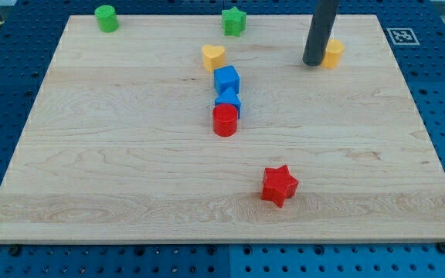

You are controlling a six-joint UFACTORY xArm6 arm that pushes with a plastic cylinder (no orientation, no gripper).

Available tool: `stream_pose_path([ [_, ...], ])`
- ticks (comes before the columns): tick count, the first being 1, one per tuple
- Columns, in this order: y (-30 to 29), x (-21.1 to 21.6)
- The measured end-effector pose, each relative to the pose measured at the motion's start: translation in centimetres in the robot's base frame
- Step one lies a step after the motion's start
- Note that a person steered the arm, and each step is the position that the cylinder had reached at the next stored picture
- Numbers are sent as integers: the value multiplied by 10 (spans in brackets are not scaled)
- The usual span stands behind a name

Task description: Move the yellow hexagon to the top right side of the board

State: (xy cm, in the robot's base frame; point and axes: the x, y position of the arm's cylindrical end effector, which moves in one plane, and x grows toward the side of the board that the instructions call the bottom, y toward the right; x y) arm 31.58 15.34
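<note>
The yellow hexagon (334, 52) sits near the view's top right of the wooden board (130, 170), partly hidden behind my rod. My tip (314, 62) rests on the board touching the hexagon's left side.
A yellow heart (213, 56) lies at top centre. Below it stand a blue cube (226, 79), a blue triangular block (228, 100) and a red cylinder (225, 120) in a column. A green star (233, 21) and green cylinder (107, 18) sit by the top edge. A red star (278, 185) lies lower right.
</note>
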Motion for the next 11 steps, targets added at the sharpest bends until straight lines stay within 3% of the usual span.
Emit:
stream_pose_path([
  [2, 42, 0],
  [7, 66, 14],
  [11, 69, -30],
])
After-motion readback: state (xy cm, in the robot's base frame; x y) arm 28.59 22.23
